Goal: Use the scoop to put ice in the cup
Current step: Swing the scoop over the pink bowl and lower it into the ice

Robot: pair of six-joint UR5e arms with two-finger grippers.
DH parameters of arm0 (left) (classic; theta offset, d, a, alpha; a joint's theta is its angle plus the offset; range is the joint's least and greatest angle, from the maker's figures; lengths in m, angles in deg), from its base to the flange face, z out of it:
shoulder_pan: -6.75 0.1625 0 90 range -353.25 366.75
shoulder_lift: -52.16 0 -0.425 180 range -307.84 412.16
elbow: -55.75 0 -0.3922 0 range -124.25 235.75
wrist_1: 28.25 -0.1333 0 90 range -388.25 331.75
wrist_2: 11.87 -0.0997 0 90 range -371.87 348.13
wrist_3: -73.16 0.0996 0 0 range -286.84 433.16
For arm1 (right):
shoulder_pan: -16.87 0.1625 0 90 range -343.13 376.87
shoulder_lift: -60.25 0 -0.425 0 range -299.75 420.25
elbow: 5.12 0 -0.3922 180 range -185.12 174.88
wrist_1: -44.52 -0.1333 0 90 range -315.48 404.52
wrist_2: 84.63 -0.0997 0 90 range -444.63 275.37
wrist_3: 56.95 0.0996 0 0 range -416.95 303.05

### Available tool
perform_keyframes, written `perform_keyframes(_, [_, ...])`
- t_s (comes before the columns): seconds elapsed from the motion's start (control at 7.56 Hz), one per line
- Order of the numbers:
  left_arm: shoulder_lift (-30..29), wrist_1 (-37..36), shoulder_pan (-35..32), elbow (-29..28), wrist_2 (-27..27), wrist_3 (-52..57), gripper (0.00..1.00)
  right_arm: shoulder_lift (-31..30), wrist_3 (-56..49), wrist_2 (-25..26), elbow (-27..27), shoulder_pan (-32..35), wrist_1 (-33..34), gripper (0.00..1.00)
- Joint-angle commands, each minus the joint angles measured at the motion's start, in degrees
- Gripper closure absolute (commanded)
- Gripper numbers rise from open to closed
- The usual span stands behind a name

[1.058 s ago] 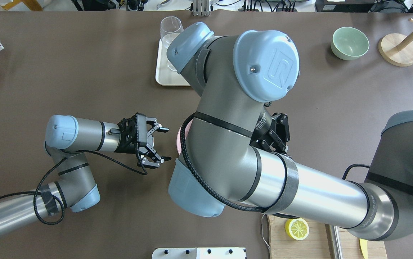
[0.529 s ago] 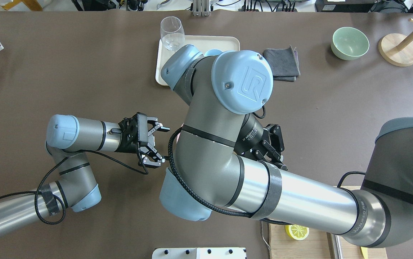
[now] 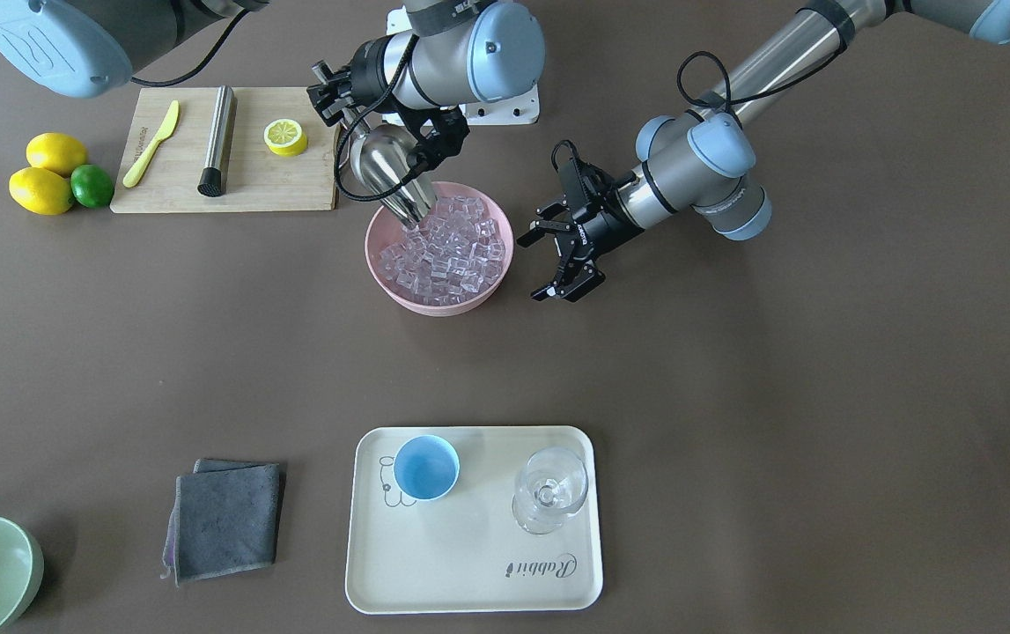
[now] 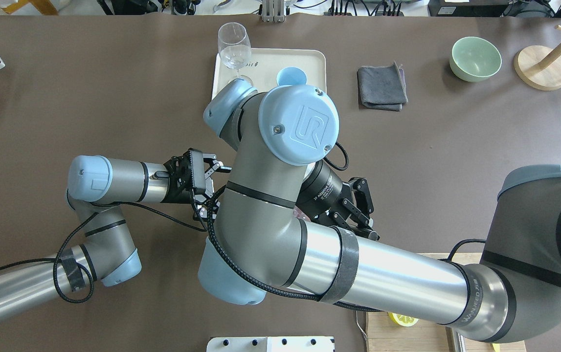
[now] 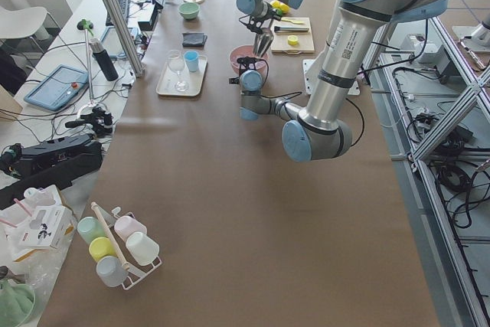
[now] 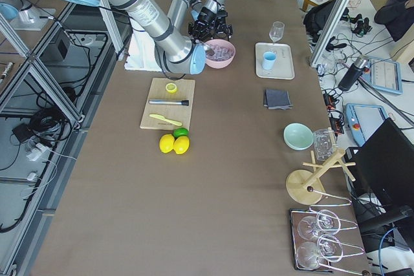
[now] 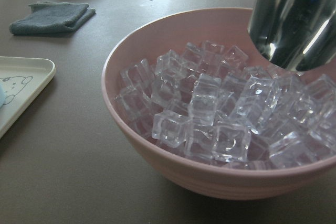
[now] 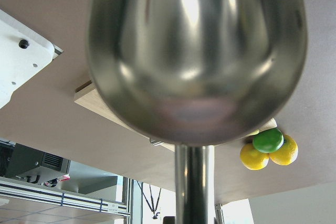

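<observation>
Scoop dipping toward a bowl of ice; cup not yet filled.
We see the right claw (image 3: 335,91) pinching the scoop (image 3: 388,172) by its handle, tip just above the ice (image 3: 450,254) in the pink bowl (image 3: 434,307). The left claw (image 3: 543,262) hangs spread beside the bowl. The blue cup (image 3: 425,468) stands empty on the tray (image 3: 469,577), well apart; we judge lifting, carrying and pouring remain.

cursive word "rabbit" printed on the cream tray (image 3: 469,546), in its corner nearest the stemmed glass (image 3: 550,489). next to the tray, a blue arm-joint cap (image 4: 299,124) bears an embossed "ur" logo.
</observation>
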Motion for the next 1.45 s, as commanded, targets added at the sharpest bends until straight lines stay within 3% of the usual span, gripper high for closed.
perform_keyframes(0.0, [-0.4, 0.0, -0.1, -0.5, -0.2, 0.0, 0.02, 0.7, 0.0, 0.2, -2.6, -0.2, -1.8, 1.00])
perform_keyframes(0.66, [-0.5, 0.0, -0.1, -0.6, -1.9, 0.0, 0.02, 0.0, 0.1, 0.0, -6.6, -0.2, -8.3, 1.00])
perform_keyframes(1.06, [-0.5, 0.0, -0.1, -0.6, -2.0, 0.0, 0.02, -1.4, 0.7, 0.0, -6.4, -0.2, -13.3, 1.00])
perform_keyframes(1.32, [-0.4, 0.0, -0.1, -0.6, -2.0, 0.0, 0.02, -4.6, 0.8, 0.4, -2.9, -0.2, -16.8, 1.00])
